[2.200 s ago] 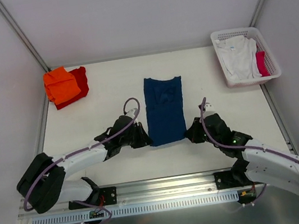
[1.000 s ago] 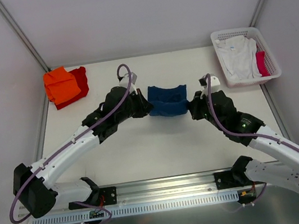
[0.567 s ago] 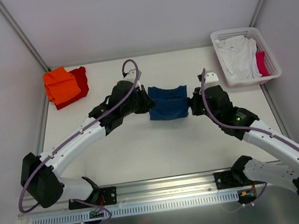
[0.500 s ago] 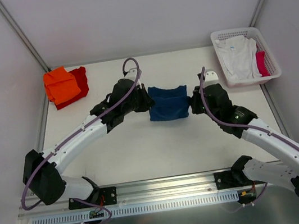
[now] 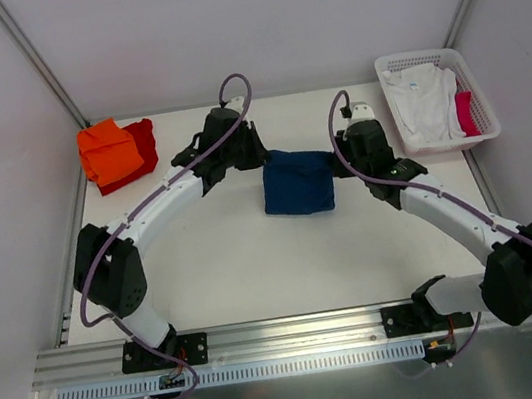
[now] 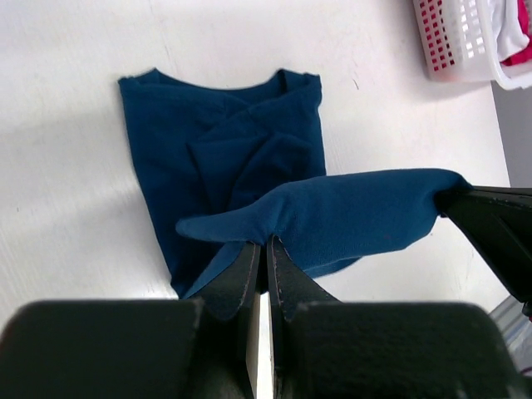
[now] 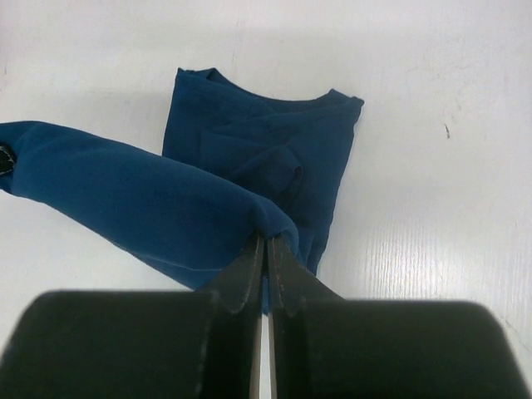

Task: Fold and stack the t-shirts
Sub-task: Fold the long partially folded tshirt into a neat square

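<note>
Gripping with left claw: jaws clenched on one corner of the navy shirt's raised edge, with cloth pinched between the tips.
Right claw: clamped on the opposite corner of that same edge; blue fabric bunches at the tips.
Held edge: stretched crosswise between the two claws, sagging slightly in the middle, lifted clear of the layer beneath.
Lower layer: flat on the table with the collar at the far end, seen just beyond the fingertips in both wrist views.
Key relation: the shirt's long axis runs from near to far, away from the arm bases. The raised edge hangs over the far half, with the collar just ahead of and below both claws.
Nearer arm: neither; each holds its own corner, left claw on the left side and right claw on the right.
Next move, as a judgement: lower the edge straight down level with the collar, both claws together, or the fold ends up skewed.
Stack: an orange shirt on a red shirt at the far left corner, well apart from the claws.
Basket: at the far right, holding a white shirt and something pink.
Surface: pale, smooth tabletop.
Room: plain light walls close behind and beside the table.
</note>
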`<state>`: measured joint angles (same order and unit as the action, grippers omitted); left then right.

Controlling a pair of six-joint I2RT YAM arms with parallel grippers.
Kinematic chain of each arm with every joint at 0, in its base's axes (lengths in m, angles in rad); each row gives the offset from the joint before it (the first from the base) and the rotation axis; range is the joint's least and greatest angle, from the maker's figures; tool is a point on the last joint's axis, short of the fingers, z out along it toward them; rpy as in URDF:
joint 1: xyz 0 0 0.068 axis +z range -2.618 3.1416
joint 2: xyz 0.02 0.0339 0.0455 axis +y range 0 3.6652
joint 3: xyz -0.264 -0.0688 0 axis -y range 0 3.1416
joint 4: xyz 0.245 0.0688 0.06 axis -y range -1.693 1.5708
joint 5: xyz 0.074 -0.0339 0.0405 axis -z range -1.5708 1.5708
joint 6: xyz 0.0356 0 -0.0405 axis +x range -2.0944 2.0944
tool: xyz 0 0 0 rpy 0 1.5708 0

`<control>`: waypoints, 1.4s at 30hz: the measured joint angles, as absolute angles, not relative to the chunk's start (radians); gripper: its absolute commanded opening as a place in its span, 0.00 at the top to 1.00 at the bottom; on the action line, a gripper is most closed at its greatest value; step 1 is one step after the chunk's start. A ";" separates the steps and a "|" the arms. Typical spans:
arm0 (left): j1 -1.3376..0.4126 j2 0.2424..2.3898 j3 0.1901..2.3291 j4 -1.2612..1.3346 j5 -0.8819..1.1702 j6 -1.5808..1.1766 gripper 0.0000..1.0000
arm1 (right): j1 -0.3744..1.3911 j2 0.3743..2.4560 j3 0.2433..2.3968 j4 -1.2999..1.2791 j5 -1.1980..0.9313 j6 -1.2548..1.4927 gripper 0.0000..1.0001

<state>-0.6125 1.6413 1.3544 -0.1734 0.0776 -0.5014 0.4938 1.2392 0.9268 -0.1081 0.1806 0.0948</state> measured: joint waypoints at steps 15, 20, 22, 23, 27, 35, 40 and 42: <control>-0.488 1.983 1.638 -0.176 0.237 -0.459 1.00 | 0.399 1.538 1.123 -0.047 0.141 0.087 1.00; -0.468 2.080 1.707 -0.175 0.287 -0.459 1.00 | 0.388 1.609 1.150 -0.039 0.142 0.105 1.00; -0.459 2.112 1.726 -0.176 0.307 -0.459 0.99 | 0.387 1.631 1.150 -0.038 0.144 0.113 1.00; -0.456 2.130 1.737 -0.177 0.317 -0.459 0.97 | 0.387 1.642 1.150 -0.038 0.145 0.118 1.00; -0.438 2.199 1.783 -0.170 0.360 -0.450 0.03 | 0.385 1.682 1.150 -0.037 0.149 0.143 0.62; -0.397 2.248 1.790 -0.171 0.392 -0.461 0.01 | 0.383 1.716 1.163 -0.067 0.203 0.140 0.38; -0.377 2.222 1.723 -0.160 0.386 -0.461 0.01 | 0.382 1.691 1.203 -0.101 0.239 0.104 0.43; -0.371 2.194 1.671 -0.163 0.376 -0.459 0.01 | 0.382 1.659 1.217 -0.113 0.230 0.091 0.58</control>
